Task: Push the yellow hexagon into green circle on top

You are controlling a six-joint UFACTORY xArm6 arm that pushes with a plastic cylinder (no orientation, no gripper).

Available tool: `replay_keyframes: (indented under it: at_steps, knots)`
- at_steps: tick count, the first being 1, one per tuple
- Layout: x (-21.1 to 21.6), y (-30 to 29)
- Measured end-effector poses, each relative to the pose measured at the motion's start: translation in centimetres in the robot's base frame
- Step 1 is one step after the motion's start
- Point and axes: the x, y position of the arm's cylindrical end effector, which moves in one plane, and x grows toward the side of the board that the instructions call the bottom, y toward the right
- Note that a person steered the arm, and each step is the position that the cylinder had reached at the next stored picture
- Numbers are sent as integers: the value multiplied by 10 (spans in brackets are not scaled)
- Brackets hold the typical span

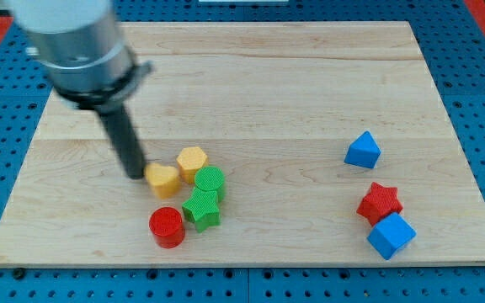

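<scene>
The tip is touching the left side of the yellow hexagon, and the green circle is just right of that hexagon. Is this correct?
Not quite. In the camera view my tip is against the yellow heart, not the yellow hexagon. The hexagon sits up and right of the heart. The green circle is just right of that hexagon, slightly lower.

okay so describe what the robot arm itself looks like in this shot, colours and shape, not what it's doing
The arm's end is a blurred, light grey cylinder at the view's top left, with a dark band round its lower edge. A straight, dark, nearly black rod runs down from it to my tip. No cables, markings or hand can be made out.
</scene>
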Motion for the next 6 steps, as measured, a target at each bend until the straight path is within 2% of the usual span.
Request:
replay_keyframes:
  at_steps: [1,3,4,5,6]
  knots:
    - [0,26]
    - [-92,7]
    - [-91,80]
    - [-42,78]
    - [-28,66]
